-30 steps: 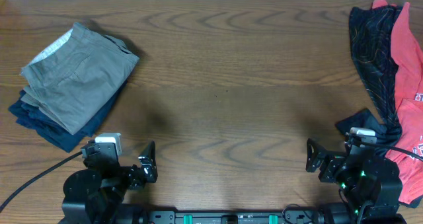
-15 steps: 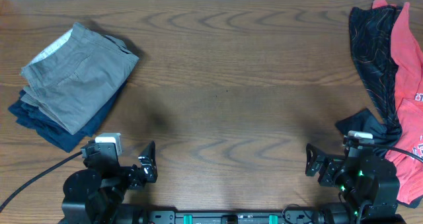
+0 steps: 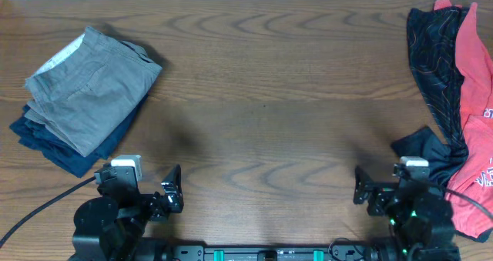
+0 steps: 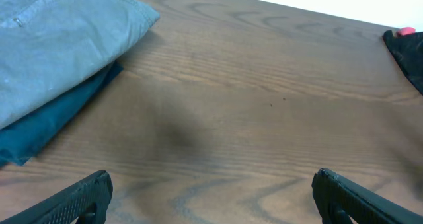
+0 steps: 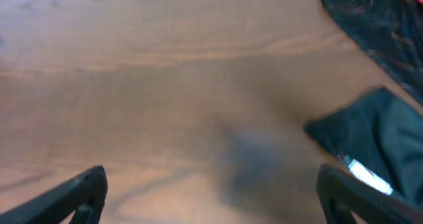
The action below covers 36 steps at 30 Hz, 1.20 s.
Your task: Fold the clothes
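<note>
I find left gripper [image 4: 210, 179] and right gripper [image 5: 211, 174] wide open and empty; I should pinch the apparently unfolded black-patterned garment [image 3: 430, 65] by 1 edge.

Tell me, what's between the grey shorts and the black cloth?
Nothing. Between the shorts and the black cloth there is only bare table, as the overhead view shows.

Saw both arms folded low at bottom of overhead view, well apart. Found left gripper [image 3: 172, 190] facing forward, fingers [image 4: 79, 194] spread wide in wrist view. Found right gripper [image 3: 360, 185] likewise forward, fingers [image 5: 73, 194] wide apart, wrist turned slightly inward. Noted green light on right arm.
</note>
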Each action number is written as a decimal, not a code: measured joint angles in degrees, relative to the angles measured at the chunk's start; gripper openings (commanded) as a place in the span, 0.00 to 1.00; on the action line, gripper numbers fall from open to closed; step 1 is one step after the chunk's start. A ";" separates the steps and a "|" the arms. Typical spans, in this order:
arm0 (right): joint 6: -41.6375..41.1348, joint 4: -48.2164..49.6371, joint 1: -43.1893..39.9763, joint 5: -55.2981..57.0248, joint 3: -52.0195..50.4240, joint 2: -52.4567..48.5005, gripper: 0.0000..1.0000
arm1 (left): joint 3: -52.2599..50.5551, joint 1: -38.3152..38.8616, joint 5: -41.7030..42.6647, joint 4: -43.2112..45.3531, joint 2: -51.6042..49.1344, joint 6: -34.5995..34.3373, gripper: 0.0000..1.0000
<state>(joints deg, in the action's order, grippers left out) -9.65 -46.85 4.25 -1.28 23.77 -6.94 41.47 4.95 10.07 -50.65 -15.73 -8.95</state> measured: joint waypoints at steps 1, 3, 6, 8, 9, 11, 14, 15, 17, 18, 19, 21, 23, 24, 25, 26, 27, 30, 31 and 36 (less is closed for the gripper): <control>0.28 2.21 0.00 -0.09 -2.16 1.29 0.99 | 0.00 0.00 0.00 -0.02 0.00 0.00 0.98; 0.72 7.21 0.00 -0.24 -6.25 3.63 0.99 | 0.00 0.00 0.00 -0.04 0.00 0.00 0.98; 1.53 13.27 0.00 -0.42 -10.32 5.40 0.99 | 0.00 0.00 0.00 -0.04 0.00 0.00 0.98; 2.89 18.16 0.00 -0.81 -12.79 5.95 0.99 | 0.00 0.00 0.00 -0.02 0.00 0.00 0.98; 3.50 20.79 0.00 -0.98 -13.66 5.99 0.99 | 0.00 0.00 0.00 -0.02 0.00 0.00 0.98; 5.07 25.99 0.00 -1.49 -15.65 6.10 0.99 | 0.00 0.00 0.00 -0.04 0.00 0.00 0.98; 7.52 33.46 0.00 -1.75 -18.53 6.25 0.99 | 0.00 0.00 0.00 -0.04 0.00 0.00 0.98; 8.11 36.04 0.00 -1.75 -19.45 6.25 0.99 | 0.00 0.00 0.00 -0.04 0.00 0.00 0.98; 9.99 41.40 0.00 -1.75 -21.62 6.29 0.99 | 0.00 0.00 0.00 -0.04 0.00 0.00 0.98; 10.69 42.51 0.02 -1.75 -22.21 6.32 0.99 | 0.00 0.00 0.00 -0.04 0.00 0.00 0.98; 11.67 43.17 0.02 -1.75 -22.62 6.32 0.99 | 0.00 0.00 0.00 -0.04 0.00 0.00 0.98; 13.84 43.71 0.04 -1.77 -23.21 6.32 0.99 | 0.00 0.00 0.00 -0.04 0.00 0.00 0.98; 15.28 43.08 0.04 -1.81 -23.23 6.32 0.99 | 0.00 0.00 0.00 -0.04 0.00 0.00 0.98; 15.78 42.84 0.04 -1.81 -23.23 6.32 0.99 | 0.00 0.00 0.00 -0.04 0.00 0.00 0.98; 16.00 42.82 0.07 -1.81 -23.23 6.32 0.99 | 0.00 0.00 0.00 -0.07 0.00 0.00 0.98; 16.00 42.86 0.04 -1.86 -23.23 6.32 0.99 | 0.00 0.00 0.00 -0.04 0.00 0.00 0.98; 15.98 42.84 0.04 -1.88 -23.23 6.32 0.99 | 0.00 0.00 0.00 -0.04 0.00 0.00 0.98; 15.98 42.86 0.04 -1.90 -23.23 6.32 0.99 | 0.00 0.00 0.00 -0.04 0.00 0.00 0.98; 15.98 42.86 0.07 -1.92 -23.23 6.32 0.99 | 0.00 0.00 0.00 -0.04 0.00 0.00 0.98; 15.98 42.86 0.07 -1.92 -23.23 6.32 0.99 | 0.00 0.00 0.00 -0.04 0.00 0.00 0.98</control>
<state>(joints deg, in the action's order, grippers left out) 6.33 -3.99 4.32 -3.20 0.54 -0.62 41.47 4.95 10.07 -50.70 -15.73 -8.95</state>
